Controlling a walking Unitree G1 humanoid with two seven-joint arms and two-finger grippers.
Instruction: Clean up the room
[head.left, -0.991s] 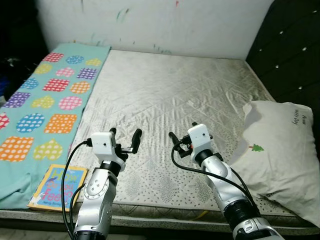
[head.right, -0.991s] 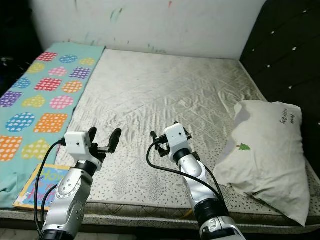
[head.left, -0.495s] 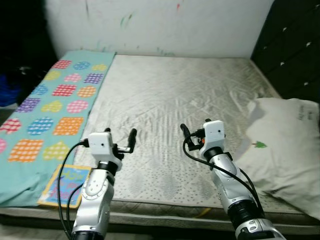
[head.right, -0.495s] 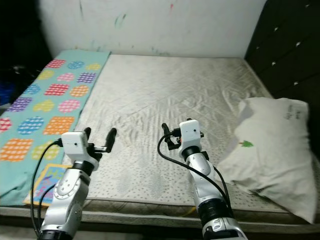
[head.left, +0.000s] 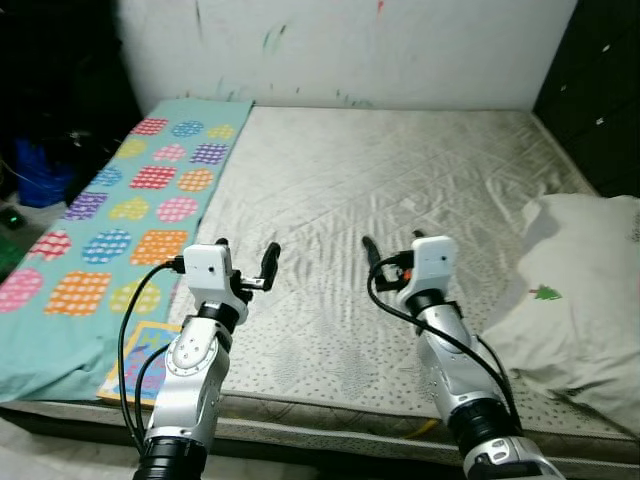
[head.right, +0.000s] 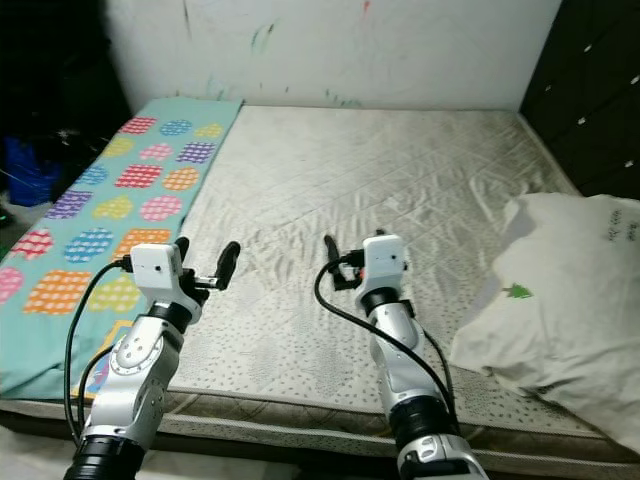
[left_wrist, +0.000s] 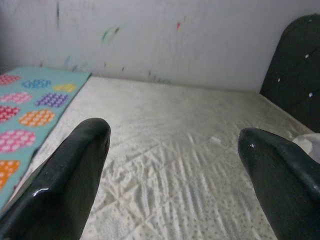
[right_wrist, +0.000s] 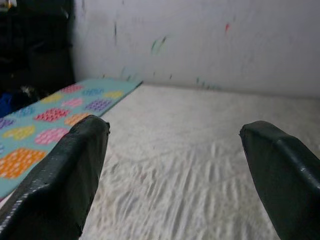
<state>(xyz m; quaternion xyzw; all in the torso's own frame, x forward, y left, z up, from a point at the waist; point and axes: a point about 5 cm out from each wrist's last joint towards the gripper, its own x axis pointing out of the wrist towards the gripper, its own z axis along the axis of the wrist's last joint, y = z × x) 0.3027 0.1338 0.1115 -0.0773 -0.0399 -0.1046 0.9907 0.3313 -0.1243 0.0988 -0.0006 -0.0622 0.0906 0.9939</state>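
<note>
Two grippers, left gripper (head.left: 245, 270) and right gripper (head.left: 392, 252), hover over the mattress (head.left: 400, 180), fingers spread wide, holding nothing. Head views show a picture book (head.left: 135, 362) at the mattress's near left edge, on the patterned blanket (head.left: 120, 215); its title is unreadable. Pillow (head.left: 575, 285) lies right, with a small green tree print.

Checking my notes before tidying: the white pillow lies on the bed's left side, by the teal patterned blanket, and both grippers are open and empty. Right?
Not quite. The pillow lies on the bed's right side, across from the blanket, as the left eye view shows. The left gripper and right gripper are open and empty.
</note>
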